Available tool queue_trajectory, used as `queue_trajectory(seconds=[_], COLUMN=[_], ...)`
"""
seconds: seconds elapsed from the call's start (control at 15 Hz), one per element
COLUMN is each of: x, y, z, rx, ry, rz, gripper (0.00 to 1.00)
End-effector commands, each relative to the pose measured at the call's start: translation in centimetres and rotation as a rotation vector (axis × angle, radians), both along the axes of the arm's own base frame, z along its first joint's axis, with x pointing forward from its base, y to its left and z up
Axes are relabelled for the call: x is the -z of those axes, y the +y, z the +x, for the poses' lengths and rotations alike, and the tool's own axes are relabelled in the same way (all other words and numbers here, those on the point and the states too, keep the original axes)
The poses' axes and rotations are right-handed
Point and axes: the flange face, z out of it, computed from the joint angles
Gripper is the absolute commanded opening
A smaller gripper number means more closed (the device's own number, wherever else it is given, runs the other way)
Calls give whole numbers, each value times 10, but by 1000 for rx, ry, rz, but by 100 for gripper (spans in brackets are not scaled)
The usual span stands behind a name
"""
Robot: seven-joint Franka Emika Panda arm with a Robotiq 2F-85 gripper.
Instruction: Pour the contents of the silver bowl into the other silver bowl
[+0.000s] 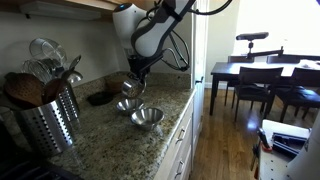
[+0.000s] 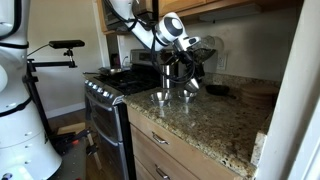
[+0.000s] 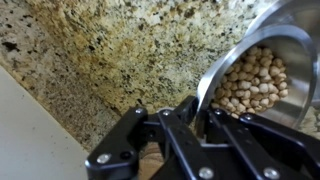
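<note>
The bowl (image 3: pixel 285 30) was clamped by its rim in the gripper (image 3: pixel 200 113), raised over the counter (image 3: pixel 110 50) and tipped mouth-sideways, chickpeas (image 3: pixel 250 85) inside; the other bowl (image 1: pixel 127 104) was set just below

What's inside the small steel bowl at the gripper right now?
In the wrist view, the small round shiny steel bowl, tilted at the gripper, holds a heap of small round beige pellets. They cover its bottom, so how deep they lie cannot be seen.

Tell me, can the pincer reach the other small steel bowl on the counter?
Probably yes: the pincer, holding the small shiny steel bowl of chickpeas, hangs just above the other small steel bowl; nothing stands between.
</note>
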Motion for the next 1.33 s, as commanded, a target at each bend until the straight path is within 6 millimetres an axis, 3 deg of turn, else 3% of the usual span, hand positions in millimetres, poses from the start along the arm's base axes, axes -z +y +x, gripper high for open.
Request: queue_trajectory(seconds=[0.0, 0.67, 1.27], x=[-3, 11, 14], y=[9, 45, 59], z=[-2, -14, -17], rx=[17, -38, -45], ry=[-14, -6, -48], rz=[-59, -182, -306], gripper=[7, 7, 7])
